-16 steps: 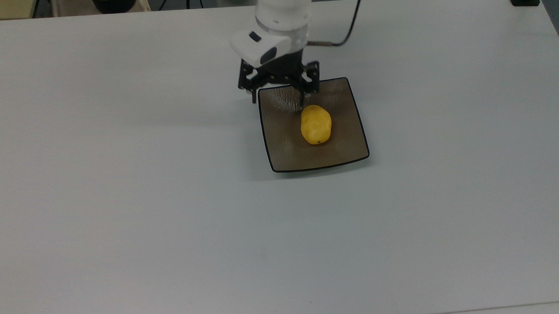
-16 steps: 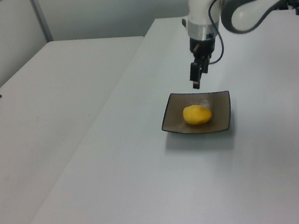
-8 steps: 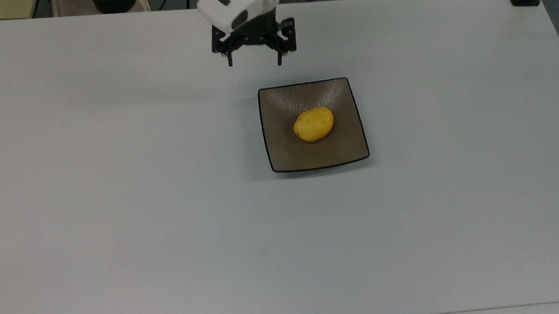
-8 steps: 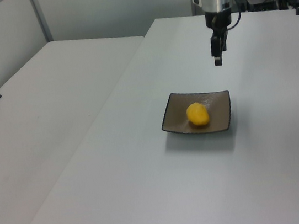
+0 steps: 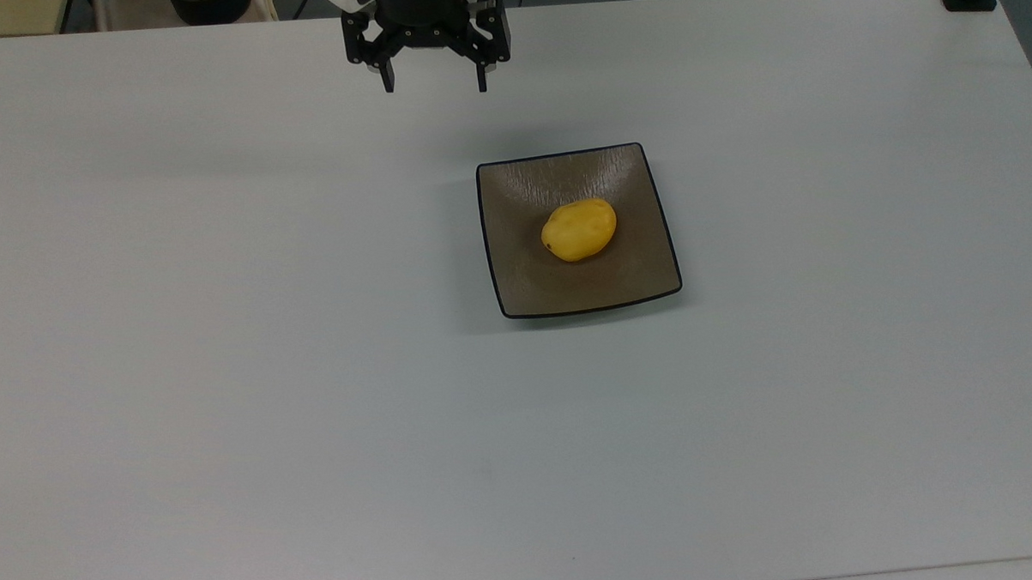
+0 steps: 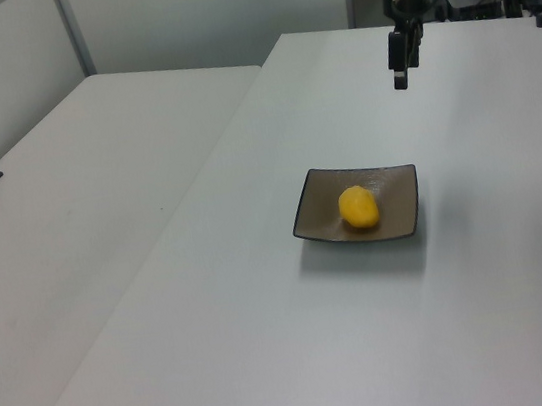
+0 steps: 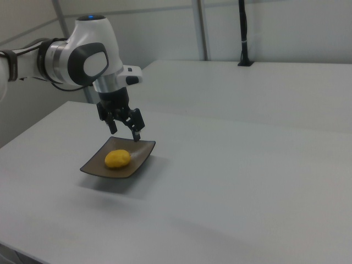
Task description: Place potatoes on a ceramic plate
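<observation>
In the top view, a bright yellow, oval, lumpy potato (image 5: 578,229) is seen lying near the middle of a square, glossy brown-grey ceramic plate (image 5: 524,281) with a thin black rim, which rests on the pale grey desk (image 5: 227,377). The potato's long axis is tilted, running from the top view's lower left to upper right. The black two-finger hand (image 5: 434,82) is held well apart from the plate, toward the top view's upper left, with its fingers spread wide and nothing between them.

In the left view, the potato (image 6: 358,207) is found inside the plate (image 6: 314,219), while the hand (image 6: 400,82) hangs high above the desk beyond the plate's far edge; the finger gap is seen edge-on here and is not readily judged.

In the right view, the hand (image 7: 124,131) is shown with its fingers apart above the plate's (image 7: 96,168) far side, and the potato (image 7: 117,158) lies below it and toward the camera.

The placing is judged complete; any further move would be away from the plate.
</observation>
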